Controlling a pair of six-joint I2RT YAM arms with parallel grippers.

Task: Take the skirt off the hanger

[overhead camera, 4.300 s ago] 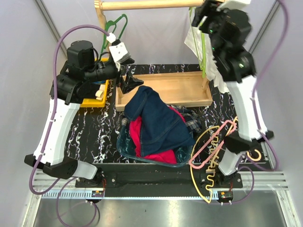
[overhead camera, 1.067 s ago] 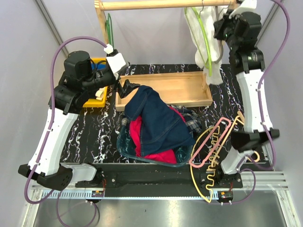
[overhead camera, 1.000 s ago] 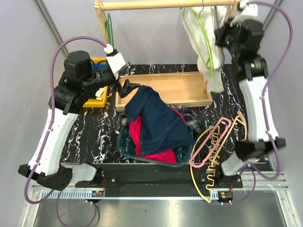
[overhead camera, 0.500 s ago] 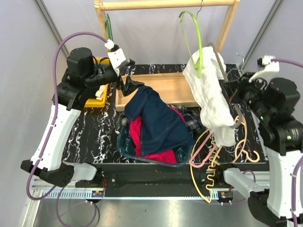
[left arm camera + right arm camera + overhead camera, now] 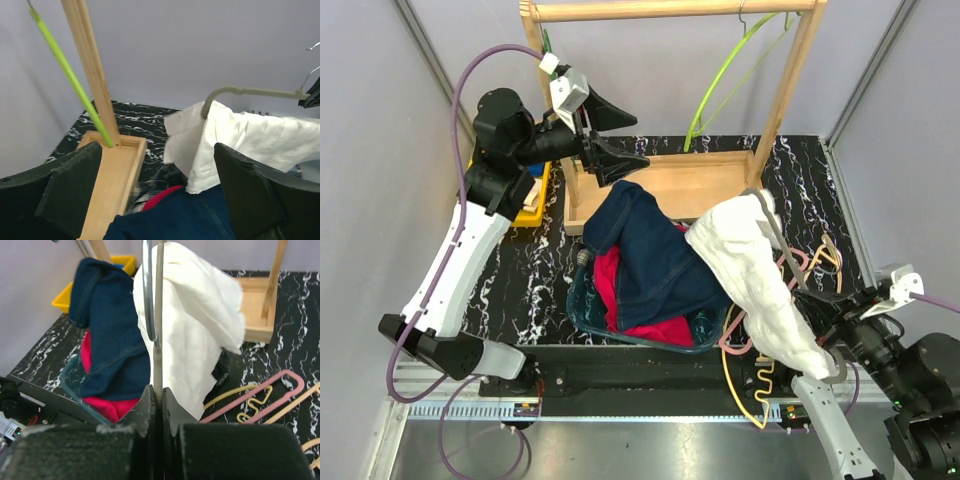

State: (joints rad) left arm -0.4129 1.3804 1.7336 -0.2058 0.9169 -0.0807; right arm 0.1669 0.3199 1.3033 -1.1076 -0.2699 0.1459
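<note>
1. Top view: the skirt [image 5: 650, 255] is seen hanging on the grey hanger right of the centre of the frame, held by the right gripper. The pink hanger [image 5: 726, 335] lies bare on the table at lower right, partly covered by the skirt. The removal is therefore judged to be not yet done, with the skirt still on the grey hanger. The left gripper [image 5: 620, 135] is held spread apart at upper left by the wooden rack [image 5: 660, 10], above the skirt and apart from it. The right gripper [image 5: 838, 345] is placed at lower right, right beside the skirt.

2. Left wrist view: the left gripper [image 5: 157, 192] is shown released, with nothing between its fingers. The skirt [image 5: 175, 220] is seen at right, still on its hanger. The grey hanger [image 5: 250, 91] with the skirt is carried at right.

3. Right wrist view: the right gripper [image 5: 157, 410] is clenched on the wire of the grey hanger. The skirt [image 5: 110, 340] hangs at the centre, on the grey hanger. The pink hanger [image 5: 295, 375] rests at lower right.
</note>
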